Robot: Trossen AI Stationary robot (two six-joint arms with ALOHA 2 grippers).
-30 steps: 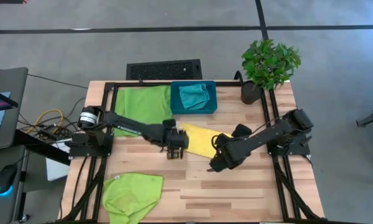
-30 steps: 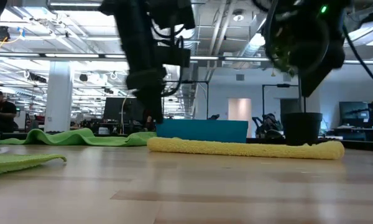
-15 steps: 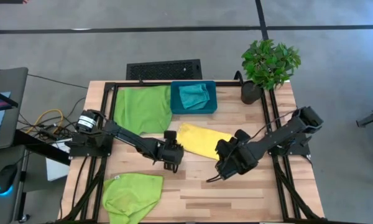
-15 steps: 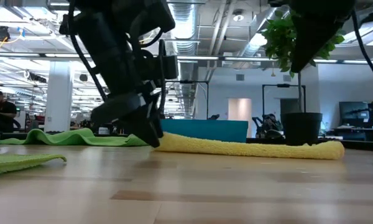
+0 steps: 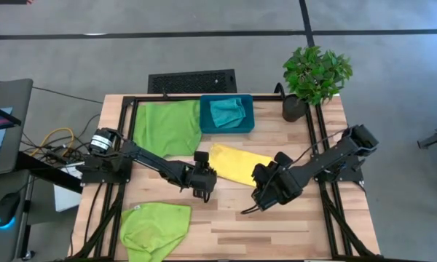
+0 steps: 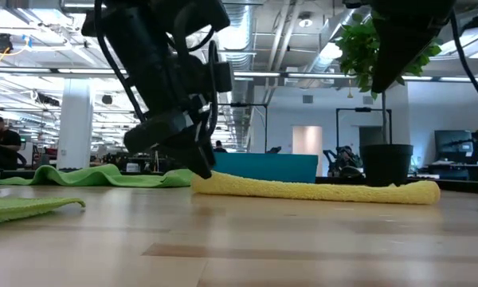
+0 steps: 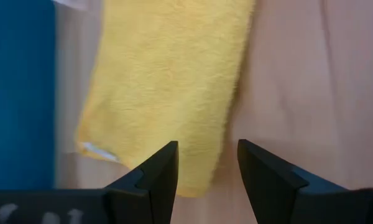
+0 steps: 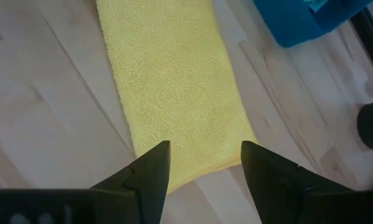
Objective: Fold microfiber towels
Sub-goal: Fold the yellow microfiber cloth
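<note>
- Yellow towel (image 5: 237, 164): folded into a long strip, lying flat on the wooden table (image 5: 277, 225) near its middle, just in front of the teal bin (image 5: 226, 114).
- Left gripper (image 5: 202, 186): low over the table at the strip's left end; fingers (image 7: 158, 177) released and parted, with nothing between them.
- Right gripper (image 5: 266, 195): raised beside the strip's right end; fingers (image 8: 150, 168) likewise spread apart and empty.
- Teal towel (image 5: 226, 110): crumpled inside the bin.
- Lime green towels: one (image 5: 167, 127) spread flat at the far left, beside the bin; another (image 5: 153, 227) rumpled at the near left edge.
- Potted plant (image 5: 313, 76): at the far right corner.
</note>
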